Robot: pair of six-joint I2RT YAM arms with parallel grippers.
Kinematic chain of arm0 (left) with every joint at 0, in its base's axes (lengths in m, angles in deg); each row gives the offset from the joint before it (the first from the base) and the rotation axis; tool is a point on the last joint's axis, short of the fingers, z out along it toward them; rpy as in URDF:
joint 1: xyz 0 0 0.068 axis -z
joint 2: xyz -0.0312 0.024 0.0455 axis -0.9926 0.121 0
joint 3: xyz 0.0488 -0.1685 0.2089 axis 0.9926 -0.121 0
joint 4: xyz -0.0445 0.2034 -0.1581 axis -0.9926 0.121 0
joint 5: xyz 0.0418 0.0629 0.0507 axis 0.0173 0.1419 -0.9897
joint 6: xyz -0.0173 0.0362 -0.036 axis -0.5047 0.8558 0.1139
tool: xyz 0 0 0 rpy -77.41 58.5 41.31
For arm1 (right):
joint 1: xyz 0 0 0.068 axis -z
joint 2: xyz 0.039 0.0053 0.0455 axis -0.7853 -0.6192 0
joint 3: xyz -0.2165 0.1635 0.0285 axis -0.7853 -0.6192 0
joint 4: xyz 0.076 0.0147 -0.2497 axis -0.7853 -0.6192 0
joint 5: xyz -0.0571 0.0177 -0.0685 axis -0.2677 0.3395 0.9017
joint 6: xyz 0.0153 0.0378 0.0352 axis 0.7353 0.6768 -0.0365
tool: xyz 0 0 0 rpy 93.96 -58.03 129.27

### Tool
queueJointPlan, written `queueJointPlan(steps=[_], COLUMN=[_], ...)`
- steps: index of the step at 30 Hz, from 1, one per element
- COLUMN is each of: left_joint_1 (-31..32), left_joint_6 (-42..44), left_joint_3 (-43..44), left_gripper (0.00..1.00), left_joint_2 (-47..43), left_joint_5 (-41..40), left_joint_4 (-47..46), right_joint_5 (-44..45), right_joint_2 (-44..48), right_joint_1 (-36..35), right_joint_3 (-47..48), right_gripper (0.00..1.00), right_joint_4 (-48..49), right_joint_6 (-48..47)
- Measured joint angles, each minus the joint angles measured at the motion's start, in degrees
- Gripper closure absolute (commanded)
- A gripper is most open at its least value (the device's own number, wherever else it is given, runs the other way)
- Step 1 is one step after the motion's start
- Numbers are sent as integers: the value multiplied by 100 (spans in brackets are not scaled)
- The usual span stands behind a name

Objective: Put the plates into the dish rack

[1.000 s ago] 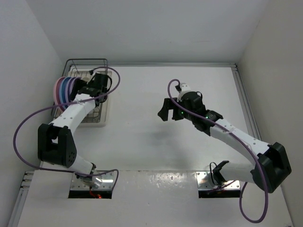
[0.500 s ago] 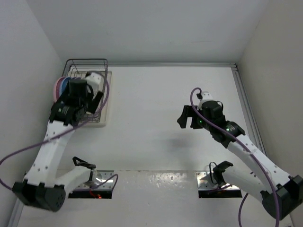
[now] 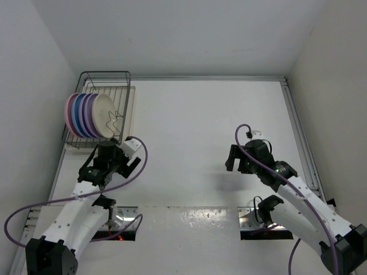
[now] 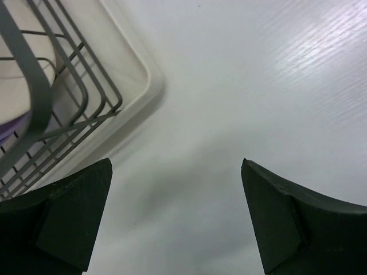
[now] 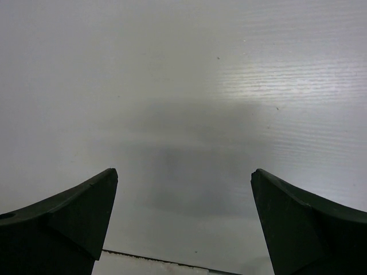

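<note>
The dish rack is a dark wire rack on a cream drip tray at the far left of the table. Several plates stand upright in its near half, pink and purple ones with a cream one in front. My left gripper is open and empty just near of the rack. In the left wrist view it is over bare table, with the rack's corner and the tray at upper left. My right gripper is open and empty at mid-right, over bare table in its wrist view.
White walls close in the table on the left, far side and right. A metal rail runs along the table's right edge. The arm bases and purple cables sit at the near edge.
My left arm has pulled back from the rack toward the near edge, uncovering the standing plates. My right arm has also drawn back toward its base and to the right.
</note>
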Motion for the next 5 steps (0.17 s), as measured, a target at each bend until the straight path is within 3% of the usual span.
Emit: queueJointPlan(steps=[5], left_joint_1=[-22], left_joint_6=[103], left_joint_3=[-352], left_gripper=[0], left_joint_2=[-516], left_joint_5=[363], left_joint_4=[-181], right_joint_5=[2], right_joint_2=[-177], right_joint_1=[0], right_joint_3=[-28], right_gripper=[0], right_joint_4=[-7], right_joint_6=[42])
